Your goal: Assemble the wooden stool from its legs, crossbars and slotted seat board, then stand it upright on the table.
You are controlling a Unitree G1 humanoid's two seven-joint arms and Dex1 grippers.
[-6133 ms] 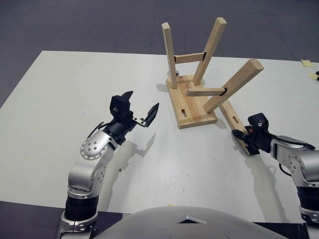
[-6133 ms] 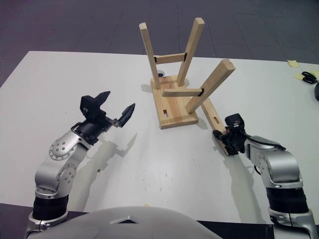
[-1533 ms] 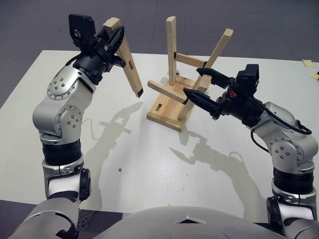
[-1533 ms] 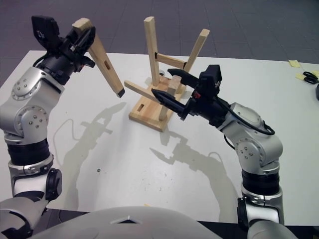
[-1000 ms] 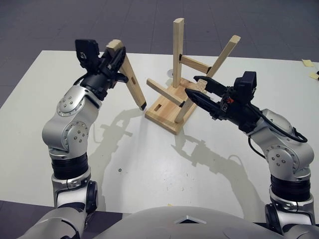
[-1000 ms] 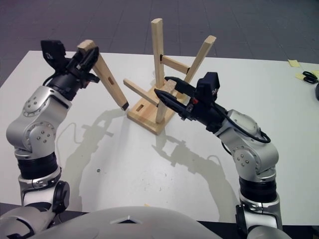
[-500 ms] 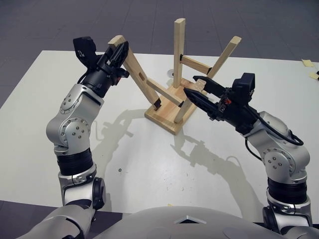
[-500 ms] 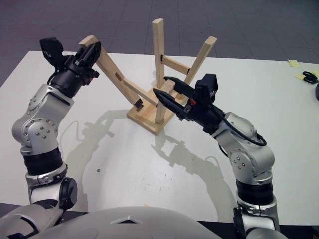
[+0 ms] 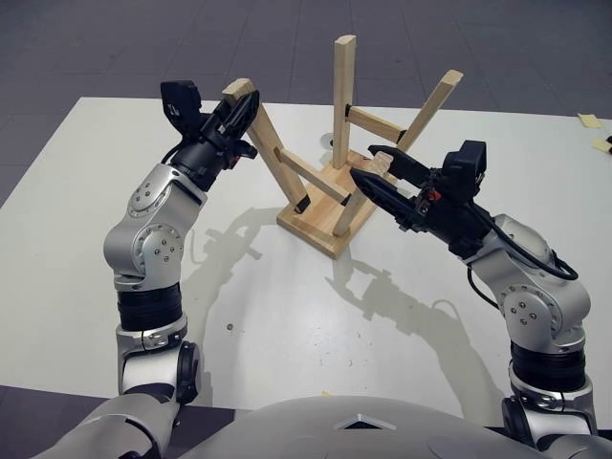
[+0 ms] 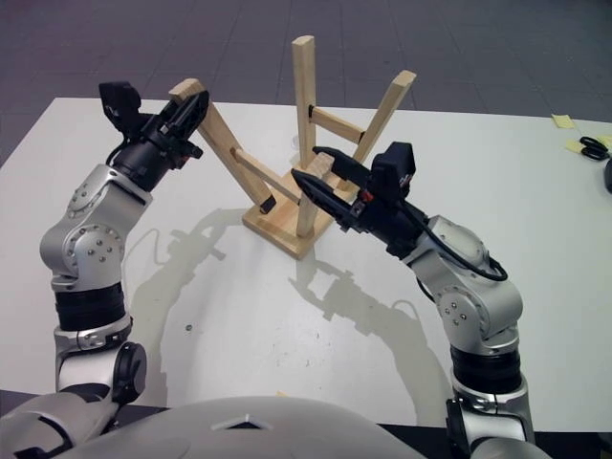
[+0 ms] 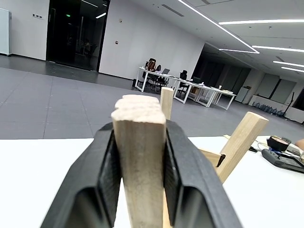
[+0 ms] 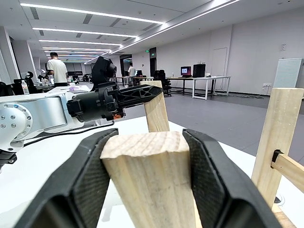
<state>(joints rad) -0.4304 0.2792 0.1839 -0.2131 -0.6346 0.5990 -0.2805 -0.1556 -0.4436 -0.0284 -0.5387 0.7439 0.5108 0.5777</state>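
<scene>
The stool lies upside down with its slotted seat board (image 9: 314, 229) flat on the white table (image 9: 86, 201). Two far legs (image 9: 342, 91) stand up from it, joined by a crossbar (image 9: 375, 123). My left gripper (image 9: 243, 122) is shut on the top of a slanted leg (image 9: 277, 158), whose lower end is at the board's left edge. A second crossbar (image 9: 311, 178) runs from that leg to the near leg (image 9: 352, 212). My right gripper (image 9: 382, 172) is shut on the near leg's top end (image 12: 147, 156). The left wrist view has both fingers (image 11: 102, 175) pressing the slanted leg (image 11: 140, 161).
Yellow notes (image 9: 590, 121) and scissors (image 10: 593, 146) lie at the table's far right edge. A small dark speck (image 9: 229, 328) sits on the near left part of the table. Open tabletop stretches in front of the stool and to its left.
The leg that lay by my right gripper is now in my left gripper, its foot at the board. In the last half second my left gripper shifted slightly right; the right gripper kept its grip.
</scene>
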